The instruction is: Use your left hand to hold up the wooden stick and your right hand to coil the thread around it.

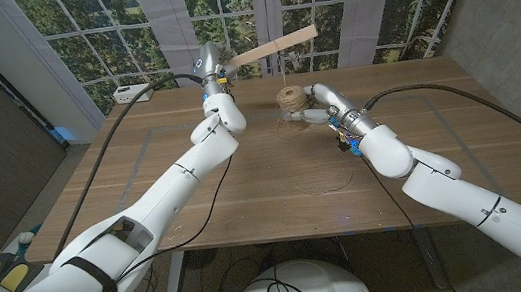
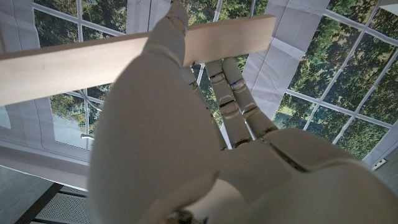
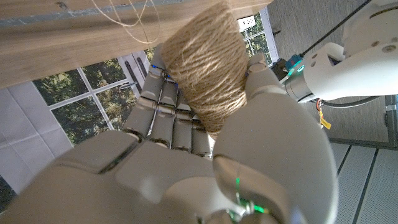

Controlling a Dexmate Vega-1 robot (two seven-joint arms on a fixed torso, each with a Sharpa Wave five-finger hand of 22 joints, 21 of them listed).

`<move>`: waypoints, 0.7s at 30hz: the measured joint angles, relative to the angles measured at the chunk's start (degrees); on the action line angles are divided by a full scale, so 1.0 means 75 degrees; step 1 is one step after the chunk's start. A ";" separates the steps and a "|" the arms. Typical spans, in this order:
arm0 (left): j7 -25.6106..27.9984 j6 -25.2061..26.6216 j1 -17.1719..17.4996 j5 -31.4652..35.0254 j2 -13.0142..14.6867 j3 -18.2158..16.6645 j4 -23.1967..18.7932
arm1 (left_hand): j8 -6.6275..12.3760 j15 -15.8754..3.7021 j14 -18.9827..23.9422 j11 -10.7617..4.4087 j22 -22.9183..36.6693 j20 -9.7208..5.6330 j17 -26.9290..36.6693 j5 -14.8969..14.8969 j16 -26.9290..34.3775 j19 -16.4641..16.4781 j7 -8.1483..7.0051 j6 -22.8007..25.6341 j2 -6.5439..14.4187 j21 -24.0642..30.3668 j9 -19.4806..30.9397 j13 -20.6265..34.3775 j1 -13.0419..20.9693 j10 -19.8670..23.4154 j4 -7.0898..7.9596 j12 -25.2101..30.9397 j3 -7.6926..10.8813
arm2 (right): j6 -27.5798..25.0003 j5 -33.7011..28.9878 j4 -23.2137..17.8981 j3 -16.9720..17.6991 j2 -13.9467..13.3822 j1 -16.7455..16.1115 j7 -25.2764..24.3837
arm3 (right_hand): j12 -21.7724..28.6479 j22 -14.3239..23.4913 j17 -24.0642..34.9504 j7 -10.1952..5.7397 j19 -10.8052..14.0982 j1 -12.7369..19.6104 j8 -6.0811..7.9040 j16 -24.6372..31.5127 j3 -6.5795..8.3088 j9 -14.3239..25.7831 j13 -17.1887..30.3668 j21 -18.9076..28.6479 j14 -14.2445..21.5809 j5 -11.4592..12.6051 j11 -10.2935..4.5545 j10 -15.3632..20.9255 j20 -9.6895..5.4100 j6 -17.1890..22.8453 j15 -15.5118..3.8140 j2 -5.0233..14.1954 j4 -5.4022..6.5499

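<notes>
My left hand (image 1: 214,72) holds a flat wooden stick (image 1: 273,47) up above the table's far side, the stick slanting up toward the right. In the left wrist view the stick (image 2: 93,59) runs across my left hand's fingers (image 2: 233,93). A spool of brown twine (image 1: 288,101) is held up above the table just right of that hand. My right hand (image 1: 319,106) grips the spool from its right side. Close up, the twine spool (image 3: 208,68) sits between the fingers of my right hand (image 3: 205,149). A loose thread (image 3: 127,15) trails from it over the table.
The wooden table (image 1: 266,186) spreads toward me, with a thin loop of thread (image 1: 331,182) lying on it. A white power strip (image 1: 129,91) lies at the far left corner. Windows stand behind.
</notes>
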 measured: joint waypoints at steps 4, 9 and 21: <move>-0.0009 -0.0005 0.0036 -0.0058 0.0025 -0.0048 -0.0098 | -0.0028 0.0000 0.0000 0.0000 0.0006 0.0000 0.0003 0.0059 -0.0002 0.0000 -0.0005 0.0026 0.0000 0.0000 -0.0001 0.0001 0.0000 0.0000 0.0000 0.0000 0.0000 | -0.0075 0.0090 0.0081 -0.0019 0.0001 0.0027 0.0000 | 0.0000 -0.0002 -0.0001 0.0000 -0.0012 0.0000 0.0000 -0.0007 0.0000 0.0000 -0.0002 0.0031 0.0000 0.0000 0.0000 0.0000 0.0012 0.0000 0.0000 0.0000 0.0000; -0.0074 -0.0002 0.0070 -0.0141 0.0071 -0.0106 -0.0275 | -0.0042 0.0000 0.0000 0.0041 -0.0015 0.0000 0.0015 0.0103 -0.0031 0.0000 0.0009 0.0040 0.0000 0.0000 -0.0005 0.0002 0.0000 0.0040 0.0000 -0.0045 0.0000 | -0.0233 0.0278 0.0275 -0.0069 0.0033 0.0099 0.0000 | -0.0001 -0.0001 -0.0002 0.0000 -0.0012 0.0000 0.0000 0.0004 0.0000 0.0000 -0.0001 0.0053 0.0000 0.0000 0.0001 0.0001 0.0011 0.0000 -0.0001 0.0000 0.0000; -0.0391 0.0227 0.0085 -0.0237 0.0362 -0.0146 -0.0786 | -0.0123 0.0000 0.0000 0.0042 -0.0029 0.0001 0.0024 0.0167 -0.0061 -0.0001 0.0024 0.0053 -0.0001 0.0060 -0.0005 0.0003 0.0001 0.0039 -0.0031 -0.0060 0.0031 | -0.0665 0.0767 0.0755 -0.0140 0.0099 0.0286 0.0010 | -0.0010 -0.0002 -0.0009 0.0000 -0.0013 0.0000 -0.0004 0.0015 0.0000 0.0000 0.0040 0.0113 -0.0001 -0.0003 0.0013 0.0013 0.0011 0.0000 -0.0001 0.0000 0.0000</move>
